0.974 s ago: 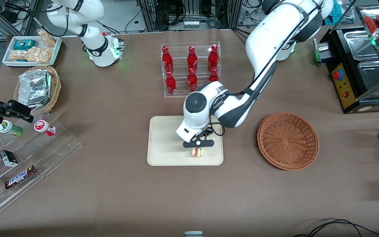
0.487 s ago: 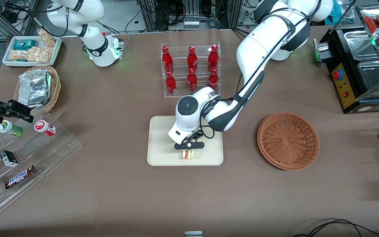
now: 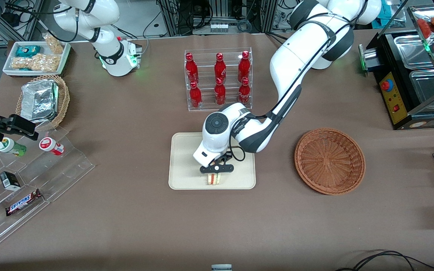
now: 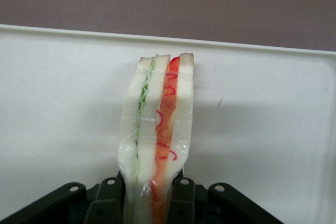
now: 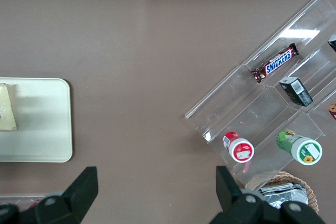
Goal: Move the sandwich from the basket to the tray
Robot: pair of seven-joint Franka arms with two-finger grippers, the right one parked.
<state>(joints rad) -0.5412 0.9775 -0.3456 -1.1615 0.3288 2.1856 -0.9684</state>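
My left gripper (image 3: 215, 175) is shut on the sandwich (image 3: 214, 179), a pale wedge with red and green layers, and holds it low over the cream tray (image 3: 187, 165) near the tray's edge closest to the front camera. In the left wrist view the sandwich (image 4: 157, 129) stands on edge between the black fingers (image 4: 184, 195), over the tray (image 4: 63, 108). The reddish-brown wicker basket (image 3: 329, 161) stands empty beside the tray, toward the working arm's end of the table. The right wrist view shows the sandwich's (image 5: 7, 107) pale edge over the tray (image 5: 42, 129).
A clear rack of red bottles (image 3: 219, 79) stands farther from the front camera than the tray. A tan basket with foil (image 3: 43, 101), a white snack tray (image 3: 36, 58) and a clear stepped stand with snacks (image 3: 25, 180) lie toward the parked arm's end.
My left gripper has carried the sandwich across the tray toward the parked arm's end and lowered it closer to the tray's surface.
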